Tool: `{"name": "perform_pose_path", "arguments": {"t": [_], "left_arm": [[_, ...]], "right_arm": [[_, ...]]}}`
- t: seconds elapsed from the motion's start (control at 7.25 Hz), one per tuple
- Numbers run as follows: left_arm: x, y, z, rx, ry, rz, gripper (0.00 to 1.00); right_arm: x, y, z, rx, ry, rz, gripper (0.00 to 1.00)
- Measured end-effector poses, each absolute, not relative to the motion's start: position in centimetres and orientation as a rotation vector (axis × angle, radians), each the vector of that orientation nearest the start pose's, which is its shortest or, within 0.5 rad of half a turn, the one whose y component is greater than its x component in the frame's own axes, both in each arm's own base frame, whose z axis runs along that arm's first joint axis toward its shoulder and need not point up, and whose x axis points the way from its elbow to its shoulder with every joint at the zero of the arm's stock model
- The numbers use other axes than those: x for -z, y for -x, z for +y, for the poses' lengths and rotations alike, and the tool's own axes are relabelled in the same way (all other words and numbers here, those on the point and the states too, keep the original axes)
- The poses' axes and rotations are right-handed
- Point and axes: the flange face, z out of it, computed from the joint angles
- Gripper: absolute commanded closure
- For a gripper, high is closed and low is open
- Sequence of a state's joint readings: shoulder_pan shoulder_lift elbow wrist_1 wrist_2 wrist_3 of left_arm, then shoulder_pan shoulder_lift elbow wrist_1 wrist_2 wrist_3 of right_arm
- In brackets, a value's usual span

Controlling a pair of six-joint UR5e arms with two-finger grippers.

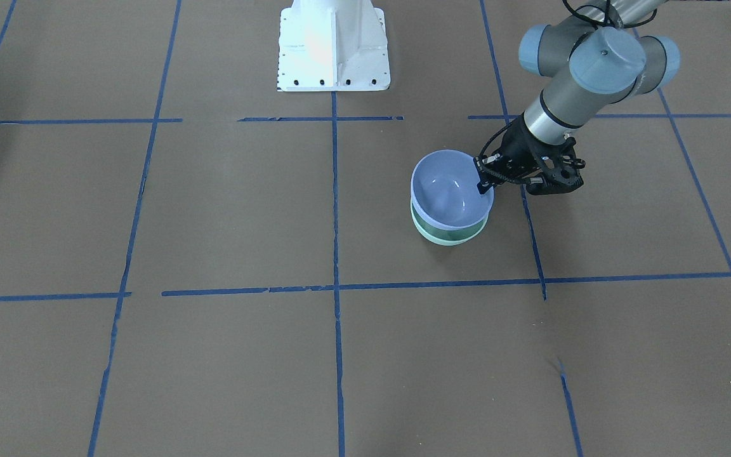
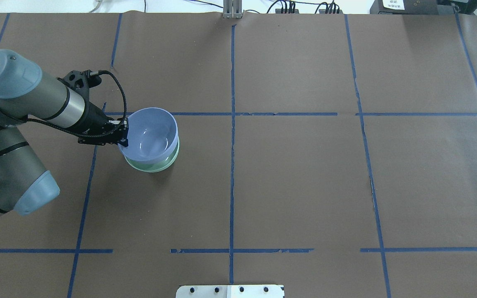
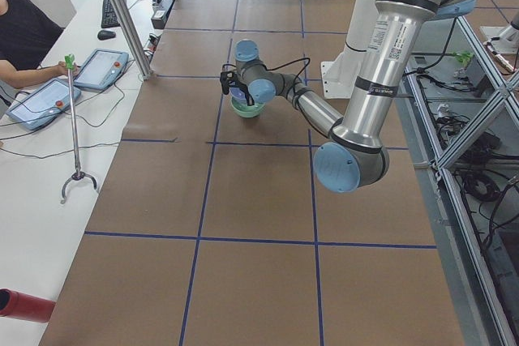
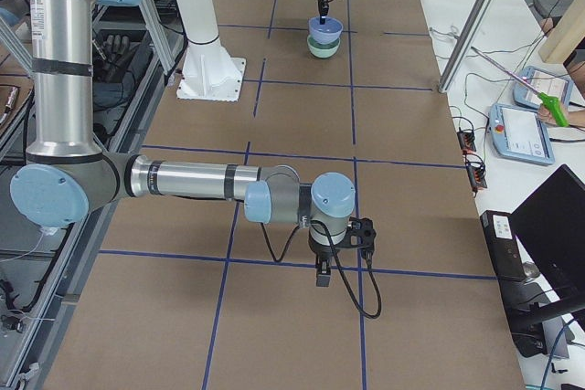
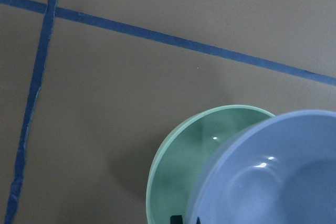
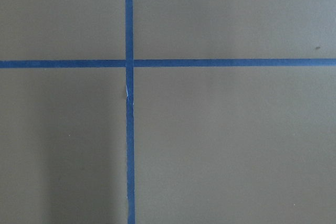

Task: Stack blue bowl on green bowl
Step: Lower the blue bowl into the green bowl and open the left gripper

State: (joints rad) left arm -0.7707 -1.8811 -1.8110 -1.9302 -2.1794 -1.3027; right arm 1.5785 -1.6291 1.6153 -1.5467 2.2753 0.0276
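The blue bowl (image 1: pixel 448 190) sits tilted over the green bowl (image 1: pixel 449 237), partly inside it and offset to one side. My left gripper (image 1: pixel 485 181) is shut on the blue bowl's rim, on the side toward the arm. The overhead view shows the same: left gripper (image 2: pixel 123 135), blue bowl (image 2: pixel 151 132), green bowl (image 2: pixel 152 167) beneath. The left wrist view shows the blue bowl (image 5: pixel 283 177) over the green bowl (image 5: pixel 181 166). My right gripper (image 4: pixel 321 273) points down near the table far from the bowls; I cannot tell whether it is open.
Brown paper with blue tape grid lines (image 2: pixel 232 124) covers the table. The white robot base (image 1: pixel 334 47) stands at the table's edge. Operators' tablets (image 3: pixel 89 70) lie on the side bench, and a person holds a grabber stick beside it.
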Motion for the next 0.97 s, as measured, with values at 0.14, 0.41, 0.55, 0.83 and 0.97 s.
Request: {"name": "perform_pose_path", "arguments": {"t": [0.14, 0.41, 0.55, 0.83, 0.97], "left_arm": [[-33.43, -36.99, -46.54, 0.177, 0.052, 1.042, 1.00], [-33.70, -36.75, -46.38, 0.175, 0.050, 1.040, 1.00], [-33.70, -36.51, -46.33, 0.176, 0.048, 1.041, 1.00], [-33.82, -36.31, -46.31, 0.178, 0.047, 1.040, 1.00], [-33.89, -36.26, -46.35, 0.179, 0.047, 1.038, 0.15]], "right_arm": [[-66.70, -7.24, -46.74, -0.030, -0.003, -0.705, 0.00], [-66.70, -7.23, -46.73, -0.030, -0.003, -0.705, 0.00], [-66.70, -7.24, -46.73, -0.030, -0.003, -0.705, 0.00], [-66.70, -7.24, -46.74, -0.030, -0.003, -0.704, 0.00], [-66.71, -7.24, -46.73, -0.030, -0.003, -0.704, 0.00]]}}
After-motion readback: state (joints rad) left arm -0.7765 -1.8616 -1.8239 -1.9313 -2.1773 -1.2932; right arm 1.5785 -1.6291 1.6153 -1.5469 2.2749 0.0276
